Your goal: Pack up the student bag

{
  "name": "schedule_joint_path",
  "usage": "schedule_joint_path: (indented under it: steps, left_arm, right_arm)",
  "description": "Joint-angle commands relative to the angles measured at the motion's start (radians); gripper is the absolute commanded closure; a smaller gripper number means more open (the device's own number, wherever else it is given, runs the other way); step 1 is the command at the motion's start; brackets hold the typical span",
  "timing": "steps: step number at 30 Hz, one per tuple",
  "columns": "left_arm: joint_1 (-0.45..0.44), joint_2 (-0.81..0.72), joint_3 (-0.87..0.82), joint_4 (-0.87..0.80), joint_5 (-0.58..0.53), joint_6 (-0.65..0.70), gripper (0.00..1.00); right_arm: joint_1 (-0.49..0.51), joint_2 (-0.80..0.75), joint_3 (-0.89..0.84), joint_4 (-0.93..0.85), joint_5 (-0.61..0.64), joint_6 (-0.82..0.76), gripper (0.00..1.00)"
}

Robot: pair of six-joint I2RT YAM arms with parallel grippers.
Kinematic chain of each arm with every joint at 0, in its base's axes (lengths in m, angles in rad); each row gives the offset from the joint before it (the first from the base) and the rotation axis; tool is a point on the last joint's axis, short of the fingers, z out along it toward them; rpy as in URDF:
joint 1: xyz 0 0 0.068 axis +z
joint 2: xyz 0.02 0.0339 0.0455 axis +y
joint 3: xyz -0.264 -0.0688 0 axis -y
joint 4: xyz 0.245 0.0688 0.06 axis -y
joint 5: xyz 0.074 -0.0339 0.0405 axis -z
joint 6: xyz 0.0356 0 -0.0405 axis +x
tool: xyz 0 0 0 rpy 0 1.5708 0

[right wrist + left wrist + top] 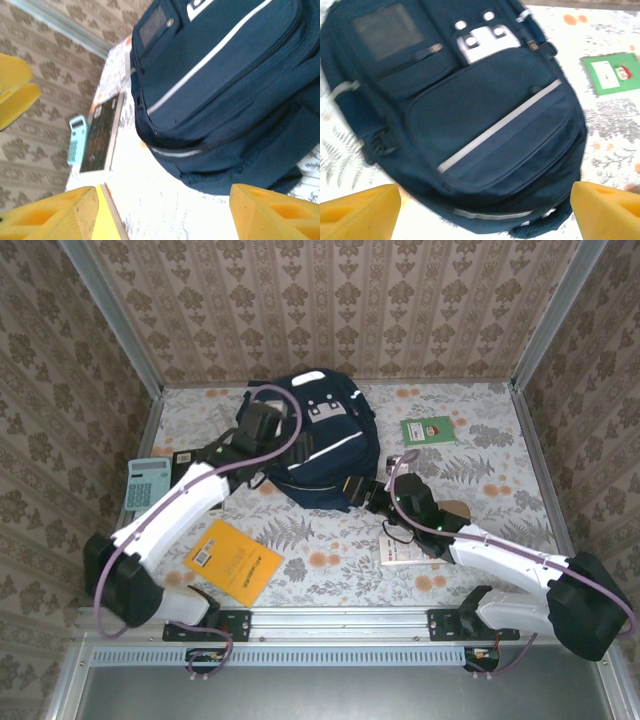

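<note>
The large navy-blue fabric backpack (315, 445) lies flat at the back-centre of the floral tabletop (480, 530), its pockets looking closed. The left jaws and right jaws stand apart near it, holding nothing. An orange book (235, 562), a green booklet (428, 430) and a pale-blue calculator (147, 483) lie outside, so packing seems barely begun.

Floral-print table (500, 540): navy student bag (320, 455) mid-back, green booklet (428, 430) just to its right, calculator (148, 483) far left, yellow book (234, 561) front-left, white booklet (398, 555) front-right.

Navy student bag (318, 445) lies flat mid-table, front up; white stripe across pocket.
</note>
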Motion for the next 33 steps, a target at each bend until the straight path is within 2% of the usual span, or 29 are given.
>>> schedule_joint_path:
  steps: [1, 6, 9, 14, 19, 23, 33]
  left_arm:
    - [0.005, -0.113, -0.152, -0.034, -0.116, -0.148, 0.11]
    - [-0.003, -0.368, -0.393, -0.135, -0.227, -0.328, 0.13]
    - [-0.003, -0.539, -0.528, -0.188, -0.255, -0.438, 0.14]
    - [-0.009, -0.737, -0.635, -0.358, -0.285, -0.575, 0.19]
    - [-0.011, -0.744, -0.677, -0.522, -0.286, -0.692, 0.19]
    - [-0.012, -0.713, -0.727, -0.497, -0.240, -0.705, 0.20]
    - [-0.014, -0.592, -0.888, -0.094, -0.097, -0.723, 0.19]
  right_arm:
    - [0.039, 0.014, 0.020, -0.050, -0.061, -0.091, 0.30]
    - [0.105, 0.113, 0.085, -0.037, -0.137, -0.165, 0.31]
    - [0.144, 0.192, 0.135, -0.032, -0.167, -0.188, 0.31]
    - [0.215, 0.311, 0.211, -0.012, -0.168, -0.217, 0.30]
    - [0.255, 0.429, 0.284, 0.009, -0.184, -0.214, 0.31]
    - [0.259, 0.469, 0.301, 0.026, -0.193, -0.205, 0.31]
    - [0.257, 0.415, 0.264, 0.004, -0.152, -0.217, 0.29]
